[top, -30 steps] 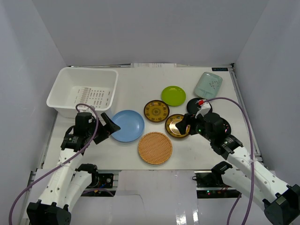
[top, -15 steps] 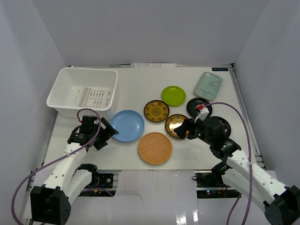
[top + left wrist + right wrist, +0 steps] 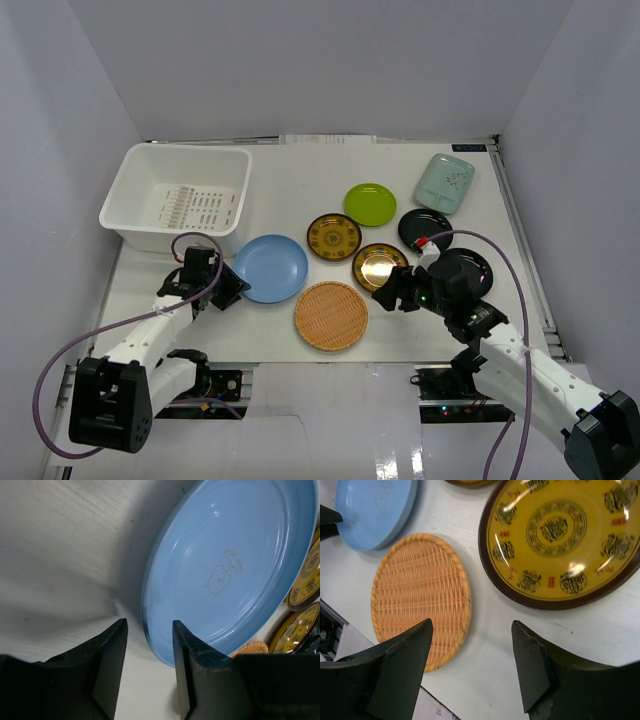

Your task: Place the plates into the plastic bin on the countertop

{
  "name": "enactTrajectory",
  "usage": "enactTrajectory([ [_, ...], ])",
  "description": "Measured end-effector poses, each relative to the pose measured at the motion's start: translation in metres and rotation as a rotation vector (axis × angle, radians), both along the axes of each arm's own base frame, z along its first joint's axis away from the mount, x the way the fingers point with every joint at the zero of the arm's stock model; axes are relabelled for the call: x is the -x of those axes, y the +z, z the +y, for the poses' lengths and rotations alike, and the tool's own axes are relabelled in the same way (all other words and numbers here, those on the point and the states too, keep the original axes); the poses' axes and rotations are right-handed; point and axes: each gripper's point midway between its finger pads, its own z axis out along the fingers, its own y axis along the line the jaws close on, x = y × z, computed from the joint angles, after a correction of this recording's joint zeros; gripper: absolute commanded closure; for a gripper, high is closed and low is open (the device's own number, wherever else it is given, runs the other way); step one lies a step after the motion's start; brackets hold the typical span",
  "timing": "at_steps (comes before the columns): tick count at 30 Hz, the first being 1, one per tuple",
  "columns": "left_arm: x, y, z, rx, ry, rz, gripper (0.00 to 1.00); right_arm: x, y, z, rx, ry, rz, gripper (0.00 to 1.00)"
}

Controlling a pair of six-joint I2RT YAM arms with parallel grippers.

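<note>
Left gripper (image 3: 148, 626) at blue plate (image 3: 225, 570) rim

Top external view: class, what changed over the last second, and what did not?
The left gripper lowered alongside the light blue plate; the right gripper slid toward the near edge, off the nearer brown-and-gold plate toward the tan woven plate. Nothing grasped; nothing else moved.

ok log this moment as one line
left gripper: open, at light blue round plate rim | right gripper: open, between tan woven round plate and brown-and-gold patterned plate | white plastic bin: no plates
</note>
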Motion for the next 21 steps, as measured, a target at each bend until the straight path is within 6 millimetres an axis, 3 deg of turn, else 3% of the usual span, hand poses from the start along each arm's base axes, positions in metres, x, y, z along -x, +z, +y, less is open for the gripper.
enactTrajectory([
  [3,-0.005,-0.001,0.001,-0.015,0.005,-0.019,0.52,0.012,-0.022,-0.005,0.017,-0.004,0.062,0.24],
  [9,-0.005,-0.014,0.005,-0.041,0.021,-0.019,0.7,0.045,-0.06,-0.002,-0.009,0.041,0.215,0.2],
  [11,-0.005,-0.017,0.005,-0.042,0.026,-0.019,0.84,0.047,-0.057,0.007,-0.04,0.063,0.222,0.2],
  [12,-0.006,-0.017,0.005,-0.041,0.029,-0.023,0.99,0.048,-0.056,0.011,-0.056,0.071,0.227,0.21],
  [17,-0.008,-0.016,0.005,-0.048,0.015,-0.046,1.0,0.05,-0.058,0.026,-0.136,0.081,0.257,0.28],
  [21,0.003,-0.014,0.006,-0.054,-0.005,-0.04,1.0,0.047,-0.059,0.033,-0.196,0.061,0.272,0.32],
])
